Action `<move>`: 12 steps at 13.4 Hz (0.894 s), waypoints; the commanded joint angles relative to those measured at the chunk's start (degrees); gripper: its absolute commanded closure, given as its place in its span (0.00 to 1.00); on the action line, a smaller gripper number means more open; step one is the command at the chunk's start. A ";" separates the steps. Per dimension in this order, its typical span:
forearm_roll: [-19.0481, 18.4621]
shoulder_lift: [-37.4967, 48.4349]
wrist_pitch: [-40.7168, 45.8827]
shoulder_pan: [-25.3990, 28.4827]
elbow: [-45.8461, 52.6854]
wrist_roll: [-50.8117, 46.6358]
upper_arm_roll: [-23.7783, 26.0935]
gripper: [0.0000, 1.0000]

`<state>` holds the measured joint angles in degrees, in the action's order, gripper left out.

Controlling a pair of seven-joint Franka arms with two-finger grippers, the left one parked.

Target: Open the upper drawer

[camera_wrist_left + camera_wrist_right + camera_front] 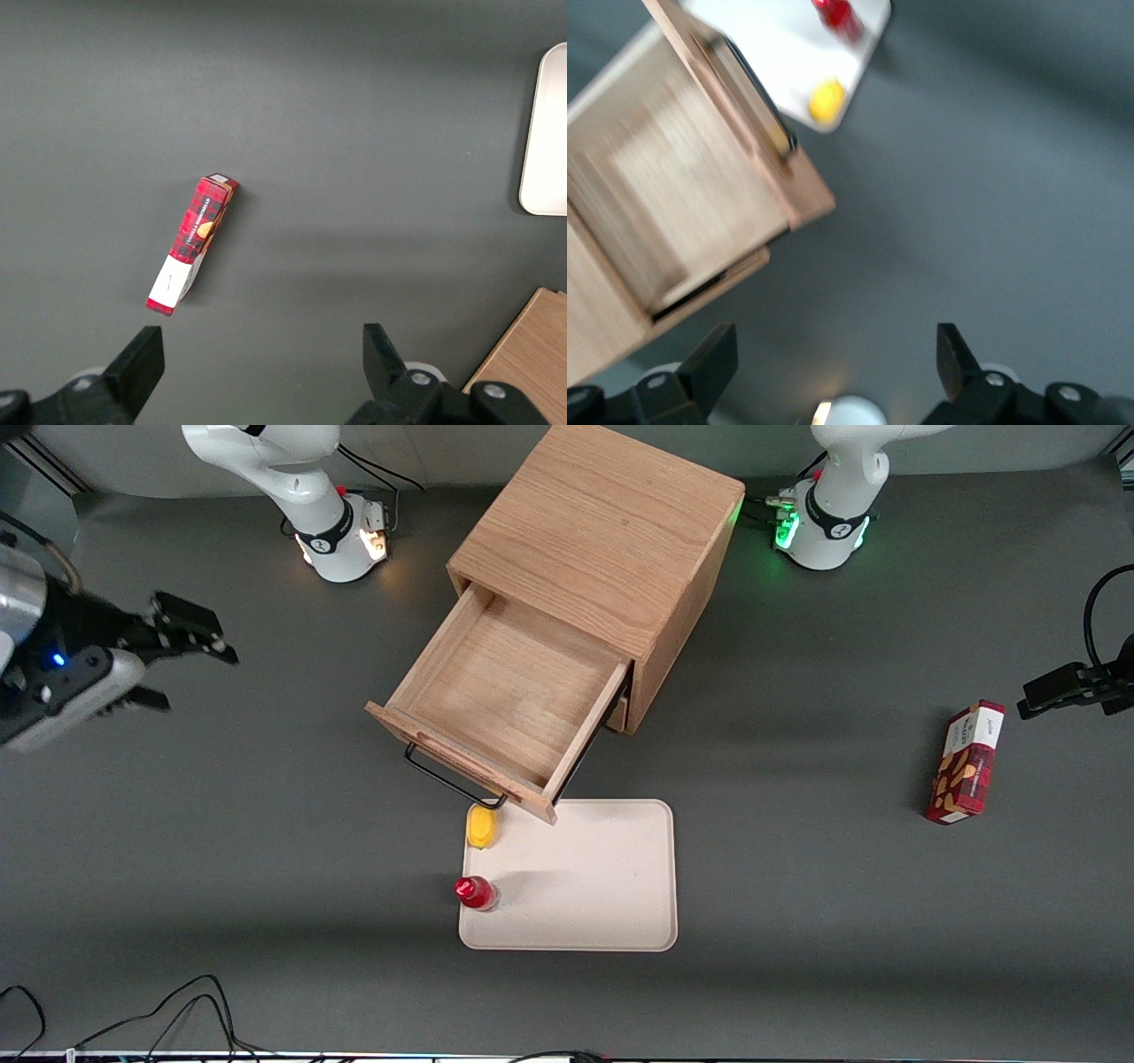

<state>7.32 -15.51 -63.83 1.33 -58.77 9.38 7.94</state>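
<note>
Small red-capped bottle [477, 893] sitting on beige tray [611, 903], nearest camera. Light-wood upper drawer [514, 691] jutting out of oak cabinet [611, 540], black bar handle [447, 781] overhanging tray. Black two-finger gripper [182, 664] hovering well apart from cabinet, toward working arm's end, fingers spread, gripping nothing.

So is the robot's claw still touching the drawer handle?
Apart. The front view shows the gripper, fingers open, out toward the working arm's end of the table, with bare table between it and the upper drawer's handle.

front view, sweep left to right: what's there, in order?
gripper, open and off the drawer → pulled-out upper drawer → cabinet → red box.
</note>
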 commanded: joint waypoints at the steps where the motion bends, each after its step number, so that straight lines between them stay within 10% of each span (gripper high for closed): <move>1: -7.73 10.37 1.18 0.86 -15.52 -7.96 0.15 0.00; 5: -7.93 25.76 -14.09 0.42 -41.37 -8.15 -2.92 0.00; 12: -8.02 24.48 -16.24 0.69 -39.68 -12.72 -5.03 0.00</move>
<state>0.46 10.08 -79.29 1.53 -99.79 -1.48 3.89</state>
